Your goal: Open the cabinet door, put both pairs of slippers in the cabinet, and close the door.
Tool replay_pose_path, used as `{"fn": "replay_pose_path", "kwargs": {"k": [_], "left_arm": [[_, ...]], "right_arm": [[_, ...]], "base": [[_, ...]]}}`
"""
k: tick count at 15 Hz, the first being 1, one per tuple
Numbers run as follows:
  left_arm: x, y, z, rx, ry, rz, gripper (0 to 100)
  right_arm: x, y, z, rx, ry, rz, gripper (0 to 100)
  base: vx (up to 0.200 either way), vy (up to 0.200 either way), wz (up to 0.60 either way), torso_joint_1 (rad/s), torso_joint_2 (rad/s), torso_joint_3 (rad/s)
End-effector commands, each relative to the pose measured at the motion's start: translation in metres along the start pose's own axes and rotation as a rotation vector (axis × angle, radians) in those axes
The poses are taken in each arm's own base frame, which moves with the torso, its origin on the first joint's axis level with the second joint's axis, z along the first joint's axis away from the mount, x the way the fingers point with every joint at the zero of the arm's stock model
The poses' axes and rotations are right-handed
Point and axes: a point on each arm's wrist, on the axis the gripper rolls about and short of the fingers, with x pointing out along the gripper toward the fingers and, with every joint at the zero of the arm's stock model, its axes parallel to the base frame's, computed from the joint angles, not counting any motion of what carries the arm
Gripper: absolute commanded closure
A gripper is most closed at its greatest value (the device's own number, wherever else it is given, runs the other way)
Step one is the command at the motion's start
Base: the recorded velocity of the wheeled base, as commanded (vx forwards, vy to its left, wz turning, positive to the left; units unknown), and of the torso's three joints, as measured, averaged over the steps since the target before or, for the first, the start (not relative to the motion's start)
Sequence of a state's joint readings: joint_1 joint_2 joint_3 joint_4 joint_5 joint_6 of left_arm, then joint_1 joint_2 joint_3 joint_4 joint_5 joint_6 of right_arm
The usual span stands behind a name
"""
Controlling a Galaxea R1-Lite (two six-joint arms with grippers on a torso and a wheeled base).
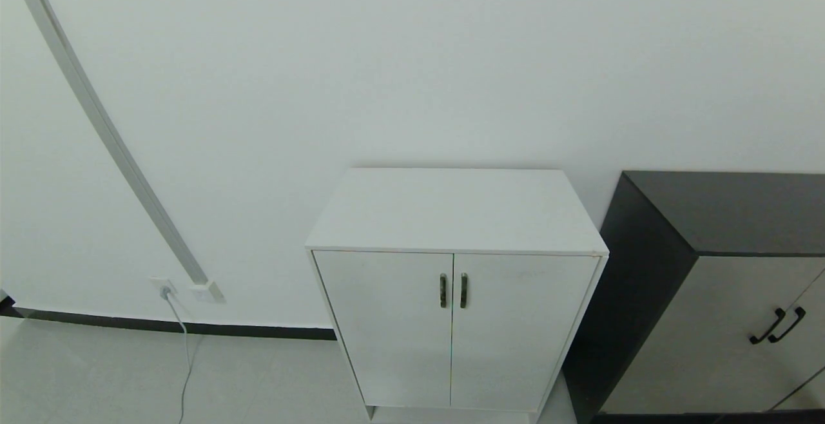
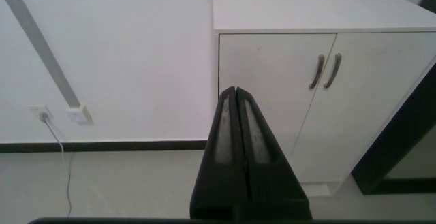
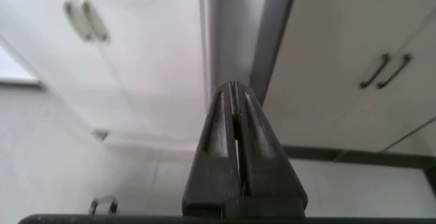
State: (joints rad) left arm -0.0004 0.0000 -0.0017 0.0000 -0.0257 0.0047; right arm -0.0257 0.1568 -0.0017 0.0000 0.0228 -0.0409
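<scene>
Head view: smooth, boxy white cabinet (image 1: 454, 214), doors closed, slim metal handles (image 1: 443, 290); left gripper (image 2: 235, 92) and right gripper (image 3: 235, 86) clenched, empty.

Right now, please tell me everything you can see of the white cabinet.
The white cabinet is a low upright box of what looks like matt laminated board, with a flat top. Its two doors are both shut and meet at a thin centre seam, where two slim vertical handles sit side by side in the upper half. A recess shows under the doors. It stands on the pale floor, back to the white wall. A dark cabinet stands close on its right; whether they touch I cannot tell.
</scene>
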Motion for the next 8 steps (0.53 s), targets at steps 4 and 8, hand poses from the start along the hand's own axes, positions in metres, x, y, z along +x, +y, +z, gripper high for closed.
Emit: {"fn": "replay_pose_path", "kwargs": {"k": [4, 8], "left_arm": [[0.0, 0.0, 0.0, 0.0, 0.0, 0.0, 100], [0.0, 0.0, 0.0, 0.0, 0.0, -0.001, 100]], "right_arm": [[-0.006, 0.0005, -0.0021, 0.004, -0.079, -0.017, 100], [-0.0115, -0.0001, -0.0043, 0.048, -0.157, 0.021, 100]], "base": [[0.0, 0.0, 0.0, 0.0, 0.0, 0.0], [0.0, 0.0, 0.0, 0.0, 0.0, 0.0]]}}
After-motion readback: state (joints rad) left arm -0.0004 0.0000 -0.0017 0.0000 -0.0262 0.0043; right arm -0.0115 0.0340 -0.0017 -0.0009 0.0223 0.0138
